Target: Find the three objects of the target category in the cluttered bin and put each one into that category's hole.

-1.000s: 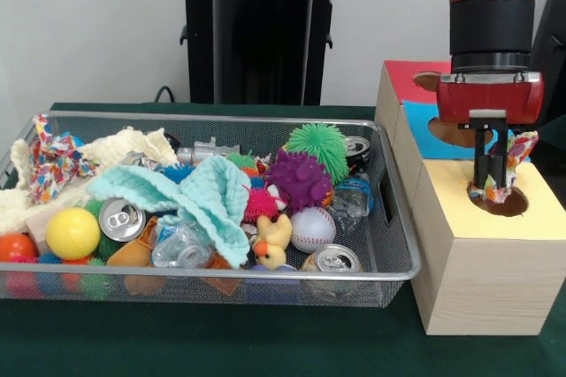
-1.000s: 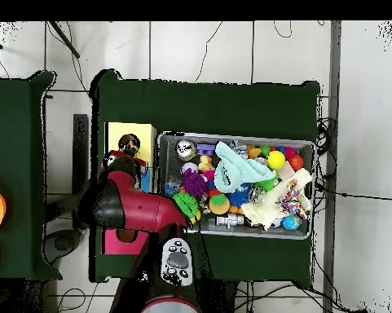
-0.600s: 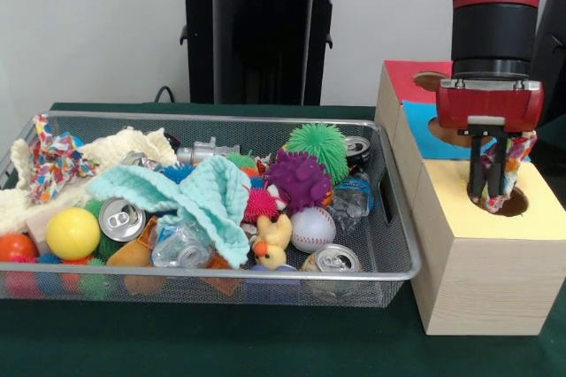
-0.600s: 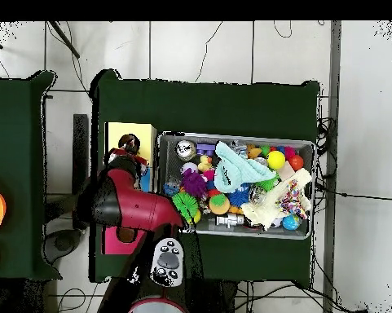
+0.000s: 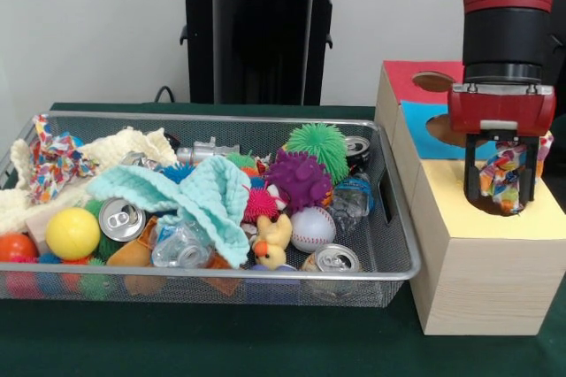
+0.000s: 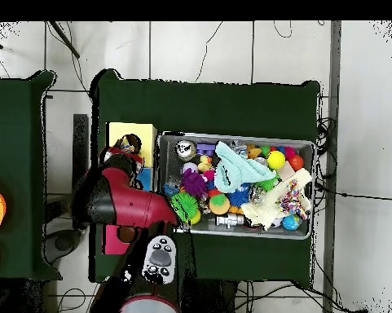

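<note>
**Patterned cloth released at the yellow hole**

A patterned cloth is seen between the fingers of the gripper, which are wide open around it, directly over the hole in the yellow section of the wooden box; the cloth hangs straight down, its long axis upright, its lower end at or just inside the hole's mouth; release is judged to be the step in hand. A similar patterned cloth is left at the far end of the wire bin, well apart from the gripper; a cream cloth and a mint cloth lie nearer the middle.
</note>
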